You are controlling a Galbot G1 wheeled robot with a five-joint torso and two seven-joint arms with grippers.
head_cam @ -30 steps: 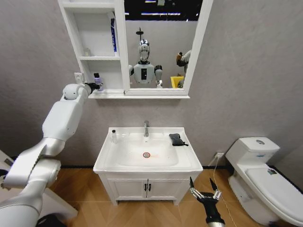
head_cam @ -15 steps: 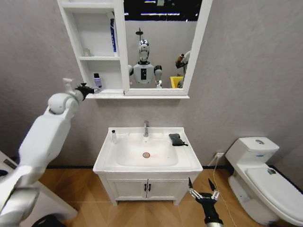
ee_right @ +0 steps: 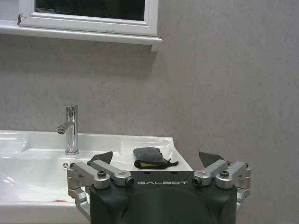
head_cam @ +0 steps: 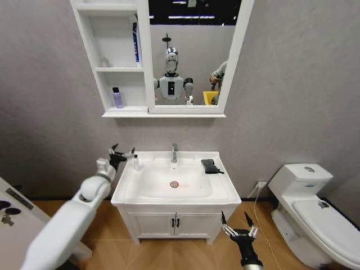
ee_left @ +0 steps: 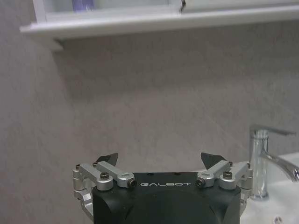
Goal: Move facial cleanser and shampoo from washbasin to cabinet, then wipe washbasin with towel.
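Observation:
A small purple bottle (head_cam: 117,98) stands on the lowest shelf of the cabinet (head_cam: 107,67), and its base (ee_left: 84,4) also shows in the left wrist view. A small white bottle (head_cam: 135,162) stands on the washbasin (head_cam: 126,191) at its left rear corner. My left gripper (head_cam: 121,152) hovers open and empty just left of that bottle; in its own view the gripper (ee_left: 160,161) faces the wall beside the tap (ee_left: 259,158). The dark towel (head_cam: 209,165) lies on the basin's right rear rim. My right gripper (head_cam: 236,225) hangs open and empty, low before the vanity, facing the towel (ee_right: 147,154).
A chrome tap (head_cam: 174,152) stands behind the bowl. A blue tube (head_cam: 135,45) leans on the cabinet's middle shelf. The mirror (head_cam: 191,50) adjoins the cabinet. A white toilet (head_cam: 315,202) stands to the right, and a white unit's corner (head_cam: 11,225) at the lower left.
My left arm has dropped from the cabinet's lowest shelf, leaving the purple bottle there, to beside the basin's left rear corner. The right gripper has barely moved.

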